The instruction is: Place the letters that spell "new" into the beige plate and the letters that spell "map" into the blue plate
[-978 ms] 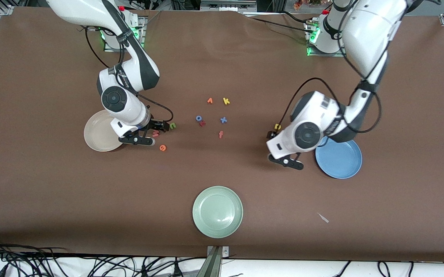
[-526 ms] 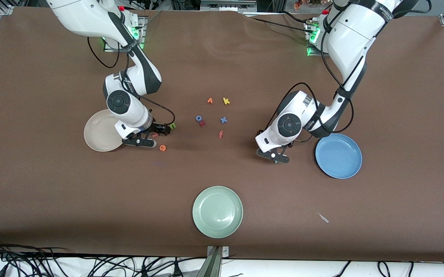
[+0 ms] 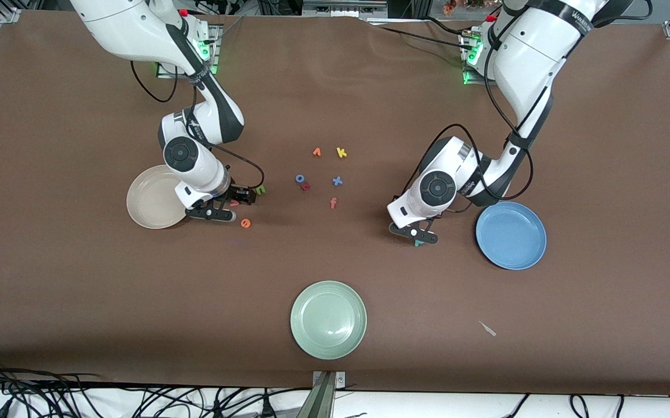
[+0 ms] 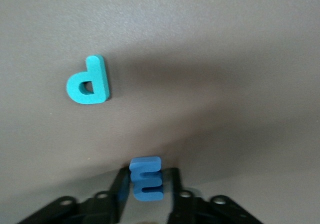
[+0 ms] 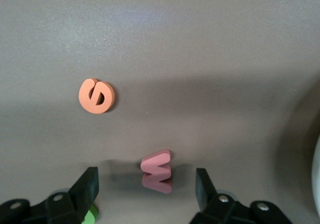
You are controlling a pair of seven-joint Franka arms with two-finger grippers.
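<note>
Two Franka arms worked a brown table [image 3: 335, 87] at once. The left gripper [image 3: 419, 237] stood low on the cloth with its fingers closing on either side of the blue "m" [image 4: 146, 180], while the teal "p" [image 4: 89, 80] lay flat just beside it, apart from the fingers. The blue plate [image 3: 511, 235], bare of letters, sat near at the gripper's three o'clock in the front view. The right gripper [image 3: 227, 203] was spread wide astride the salmon "w" [image 5: 156, 165], neither finger touching it. The beige plate [image 3: 143, 203], also without letters, lay at about its nine o'clock, the orange "e" [image 3: 245, 223] at five o'clock and the green "n" [image 3: 260, 189] at two o'clock. (The yellow "a" could not be seen, probably hidden under the left arm.) Judging by the scene, the "m" wanted a straight lift before any sideways carry, so that the "p" was not swept along. The right fingers looked well centred and needed only to close squarely on the flat-lying "w", staying off the "n" beside one finger. Both foam letters seemed light and likely to twist in a skewed grip.
</note>
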